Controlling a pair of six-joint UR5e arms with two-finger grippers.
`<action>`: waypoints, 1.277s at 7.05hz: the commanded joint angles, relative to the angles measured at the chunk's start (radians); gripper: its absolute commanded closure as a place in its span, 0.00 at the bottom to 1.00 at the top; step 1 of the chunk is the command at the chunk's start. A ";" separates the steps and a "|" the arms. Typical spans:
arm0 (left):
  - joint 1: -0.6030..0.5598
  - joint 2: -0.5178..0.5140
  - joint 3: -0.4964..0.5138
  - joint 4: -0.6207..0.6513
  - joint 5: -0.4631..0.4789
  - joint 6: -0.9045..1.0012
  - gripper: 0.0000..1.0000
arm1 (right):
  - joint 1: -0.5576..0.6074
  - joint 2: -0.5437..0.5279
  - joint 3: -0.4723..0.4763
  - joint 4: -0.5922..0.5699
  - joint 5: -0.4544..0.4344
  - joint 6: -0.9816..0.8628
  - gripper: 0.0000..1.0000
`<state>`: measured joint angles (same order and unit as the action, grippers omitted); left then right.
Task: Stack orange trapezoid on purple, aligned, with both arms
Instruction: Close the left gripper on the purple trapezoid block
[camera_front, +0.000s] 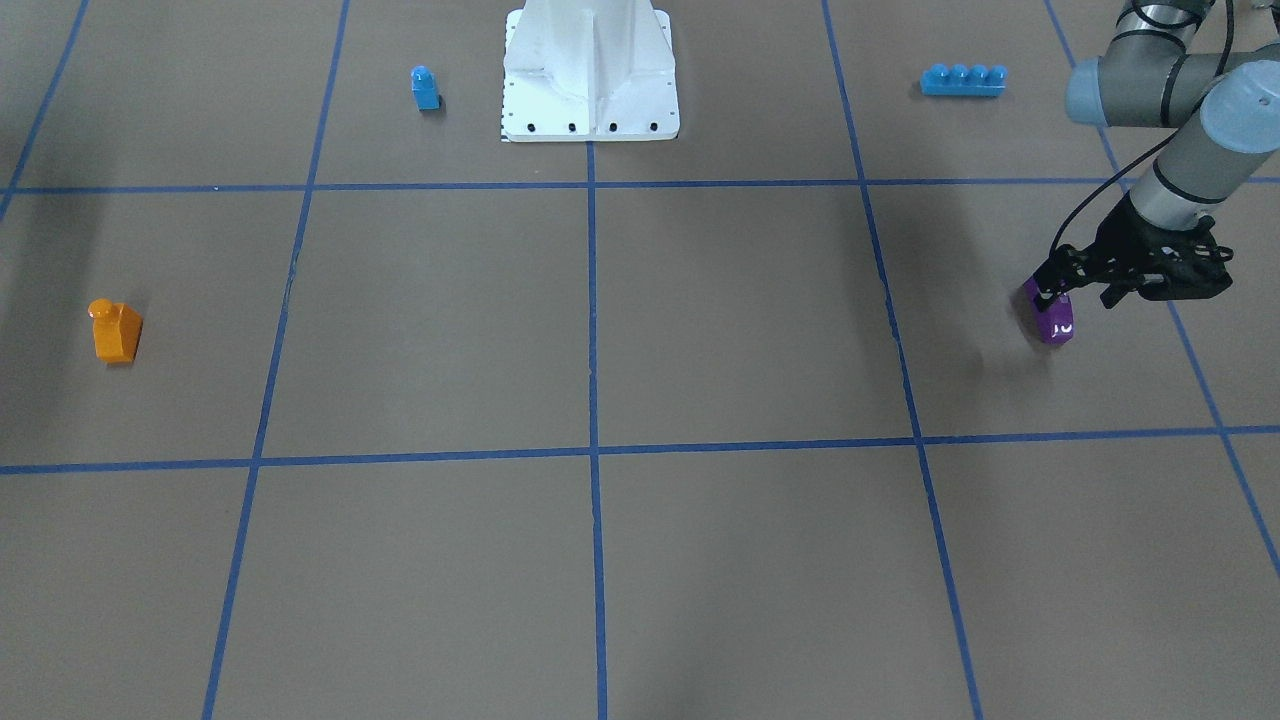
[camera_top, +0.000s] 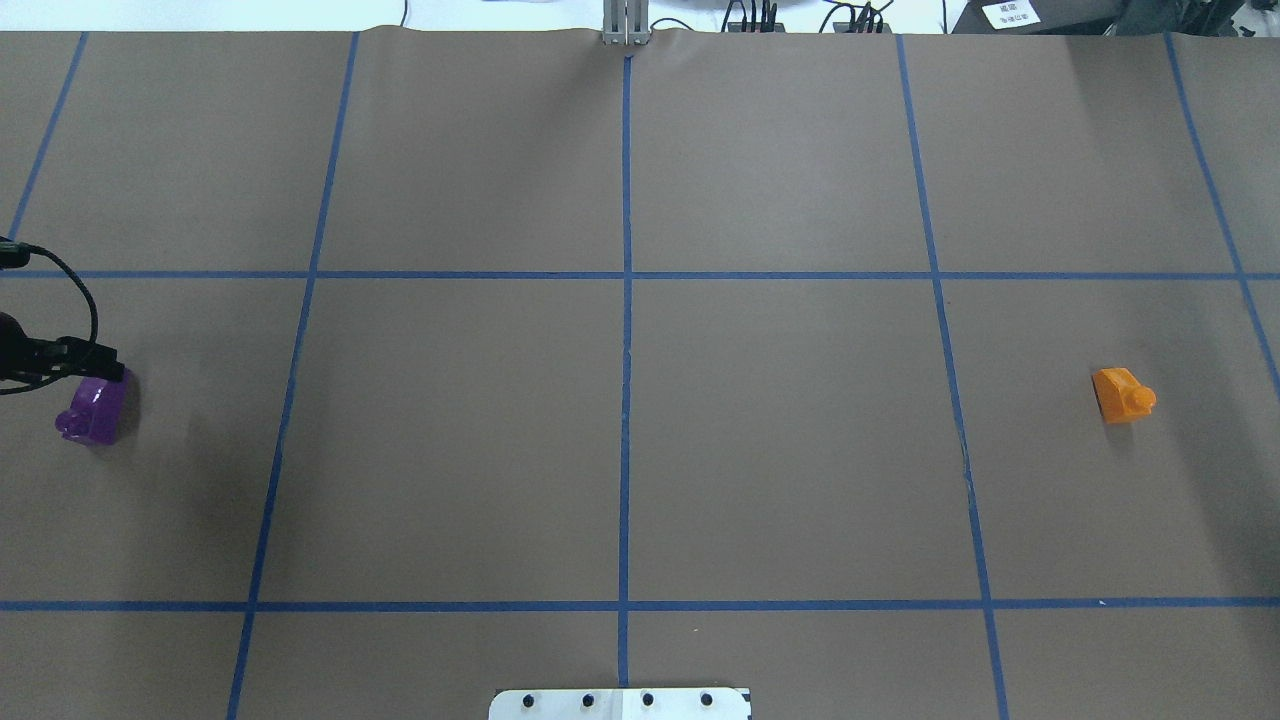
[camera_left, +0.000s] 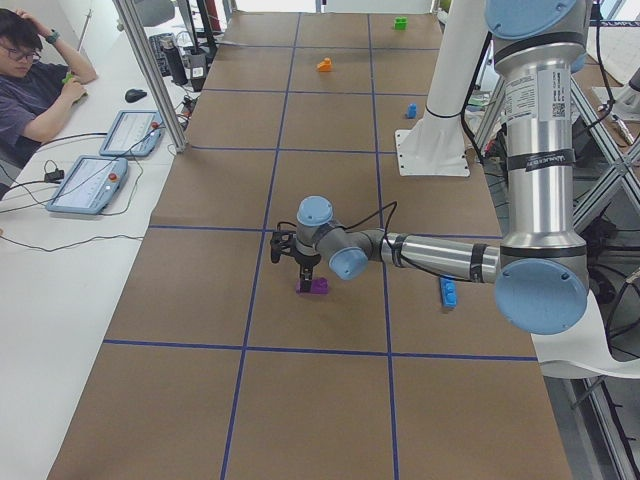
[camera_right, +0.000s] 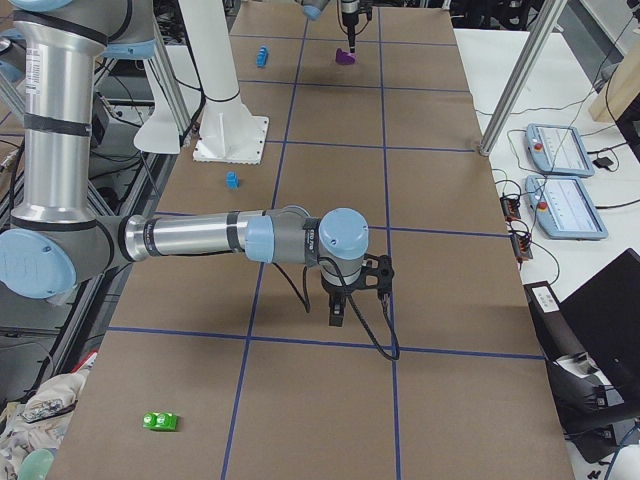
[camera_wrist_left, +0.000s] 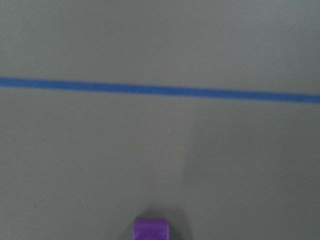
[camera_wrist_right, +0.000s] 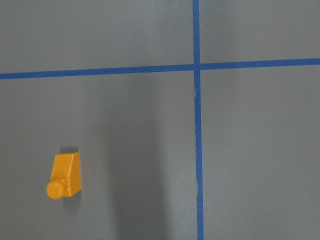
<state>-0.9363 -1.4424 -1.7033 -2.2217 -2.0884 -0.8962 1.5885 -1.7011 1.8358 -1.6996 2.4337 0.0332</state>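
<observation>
The orange trapezoid (camera_front: 118, 333) stands upright and alone at the table's right end; it also shows in the overhead view (camera_top: 1122, 394) and the right wrist view (camera_wrist_right: 65, 176). The purple brick (camera_front: 1052, 318) stands on the table at the left end (camera_top: 92, 410). My left gripper (camera_front: 1048, 288) is low over it, fingertips at its top edge, and looks open; the brick sits at the bottom of the left wrist view (camera_wrist_left: 151, 229). My right gripper (camera_right: 338, 312) hangs above the table near the orange brick; it is open.
A small blue single-stud brick (camera_front: 425, 88) and a long blue four-stud brick (camera_front: 963, 80) lie either side of the white robot base (camera_front: 590, 100). A green brick (camera_right: 160, 421) lies beyond the right arm. An operator (camera_left: 35, 80) sits at a side table.
</observation>
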 joint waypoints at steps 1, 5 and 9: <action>0.049 0.042 -0.001 -0.013 -0.001 0.000 0.00 | 0.001 0.000 0.013 0.000 0.002 0.020 0.00; 0.085 0.051 0.001 -0.007 -0.004 -0.007 0.84 | -0.001 0.003 0.011 0.025 -0.001 0.022 0.00; 0.039 0.021 -0.052 0.010 -0.084 0.010 1.00 | -0.004 0.040 0.000 0.078 0.002 0.056 0.00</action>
<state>-0.8746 -1.4013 -1.7464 -2.2155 -2.1587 -0.8934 1.5848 -1.6751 1.8374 -1.6223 2.4342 0.0836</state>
